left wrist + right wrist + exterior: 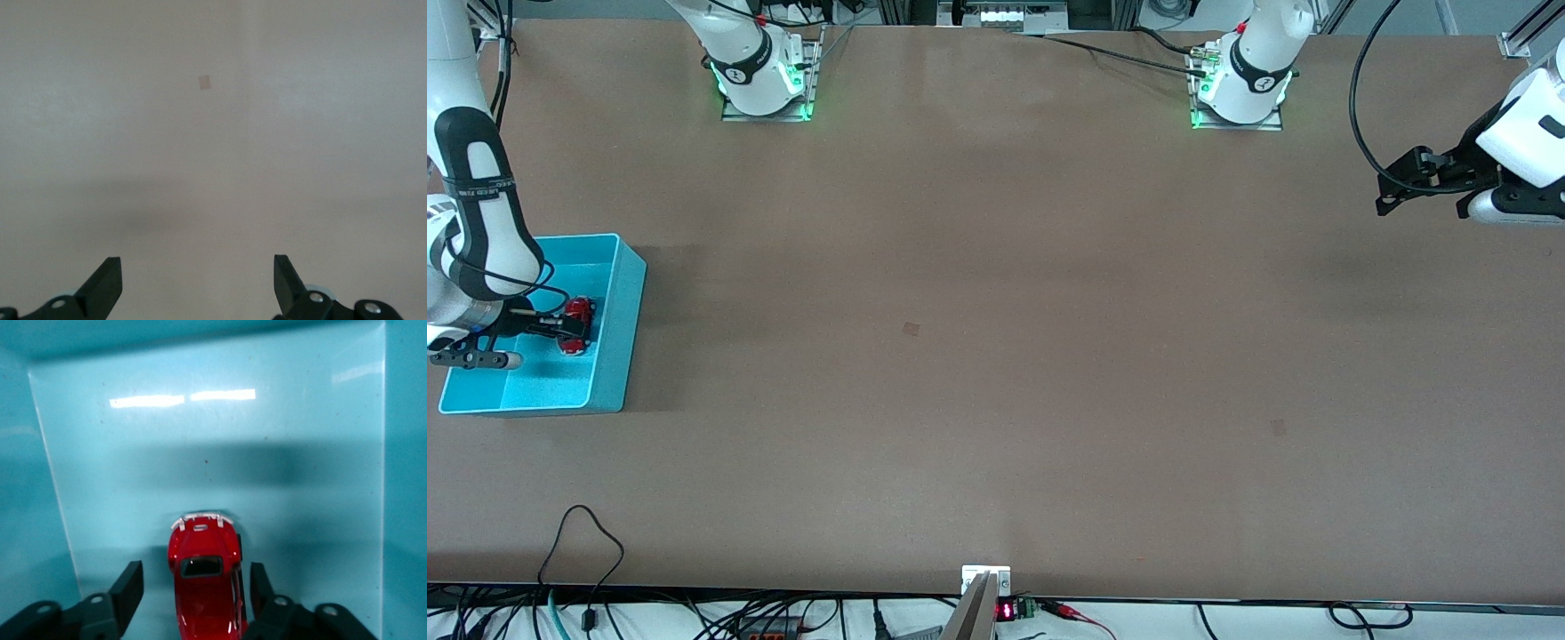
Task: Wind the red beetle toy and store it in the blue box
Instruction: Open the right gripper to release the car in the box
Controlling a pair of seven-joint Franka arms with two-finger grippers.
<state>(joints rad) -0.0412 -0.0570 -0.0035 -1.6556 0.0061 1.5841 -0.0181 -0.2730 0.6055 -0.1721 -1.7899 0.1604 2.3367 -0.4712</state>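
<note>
the red beetle toy (203, 577) lies in the blue box (624, 302), its long axis running between the right gripper (195, 587) fingers, which stand parted with gaps either side. the left gripper (198, 283) waits, spread, well apart from the box.

One red beetle toy (578, 325). One blue box (614, 356). Two arms, each with one two-finger tool: the right tool (574, 327) and the left tool (1423, 194). One brown counter (996, 356), with two small square marks on its surface.
</note>
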